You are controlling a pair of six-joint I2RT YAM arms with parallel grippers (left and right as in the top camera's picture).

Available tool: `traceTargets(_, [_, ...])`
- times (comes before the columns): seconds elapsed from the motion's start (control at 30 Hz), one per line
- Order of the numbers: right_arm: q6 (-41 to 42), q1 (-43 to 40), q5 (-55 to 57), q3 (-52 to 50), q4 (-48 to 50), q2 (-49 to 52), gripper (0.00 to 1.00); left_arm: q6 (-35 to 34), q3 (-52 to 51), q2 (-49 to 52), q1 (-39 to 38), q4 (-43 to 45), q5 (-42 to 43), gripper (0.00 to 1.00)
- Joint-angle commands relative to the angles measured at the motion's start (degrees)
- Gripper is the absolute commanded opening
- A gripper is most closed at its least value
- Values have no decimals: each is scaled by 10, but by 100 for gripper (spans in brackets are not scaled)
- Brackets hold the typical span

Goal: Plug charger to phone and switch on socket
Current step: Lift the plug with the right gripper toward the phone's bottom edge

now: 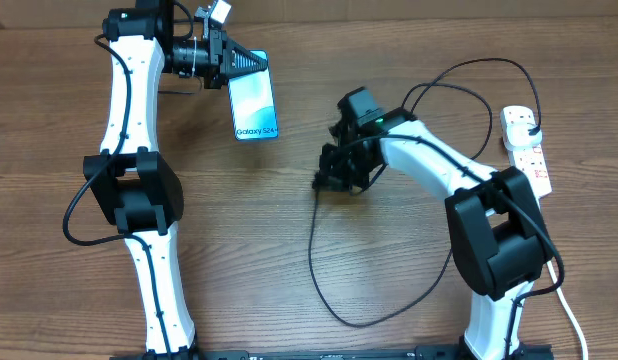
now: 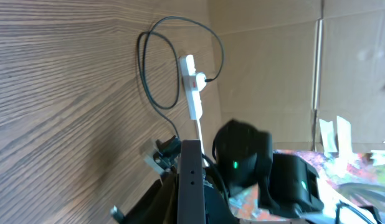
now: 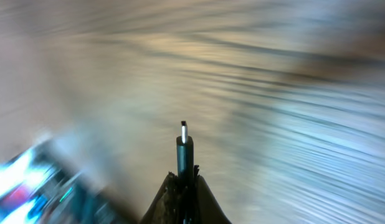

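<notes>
- Nearest the right wrist lens, the right gripper (image 3: 185, 179) is clamped on the charger (image 3: 184, 146) just behind its connector, and the metal tip sticks straight out ahead (everything beyond is blurred).
- Left gripper (image 1: 239, 62) is closed on the far end of the phone (image 1: 255, 100), whose lit screen faces up; it is lifted.
- Phone and connector are well apart, and the phone's text end is free.
- Socket (image 1: 527, 150) lies at the right edge, with the black plug apparently already in it.
- My reading of the step in hand is to bring the tip to the phone's free short edge. Line it up square with the port and flat to the screen. Push along the phone's length while the left grip braces it, leaving the cable slack.
</notes>
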Motion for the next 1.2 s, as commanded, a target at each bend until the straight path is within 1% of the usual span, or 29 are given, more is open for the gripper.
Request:
traceTargets(0.0, [-94,-11,-242,16,31,7,4,5,15,-1,1,11,73,4])
traceTargets(0.1, [-109,-13,-326,15,78,7,4,5,15,-1,5,35,136,4])
traceTargets(0.17, [-109,-13,-356,15,111,7,4,5,15,-1,8,54,177,4])
traceTargets(0.37, [-102,-13,-415,15,187,7,4,-52,15,-1,17,95,185,4])
traceTargets(0.63, [-96,-13,-411,15,273,7,4,-134,15,-1,23,179,180,5])
traceTargets(0.7, [-96,-13,-388,15,299,7,4,-163,15,-1,23,189,149,4])
traceTargets(0.77, [-93,-13,-367,15,322,7,4,-175,15,-1,22,193,123,5])
traceTargets(0.97, [-22,-15,-343,15,442,7,4,-183,15,-1,21,240,118,5])
traceTargets(1.07, [10,-16,-332,15,494,7,4,-215,15,-1,21,273,115,5])
traceTargets(1.17, [38,-19,-321,15,538,7,4,-269,15,-1,23,326,113,5])
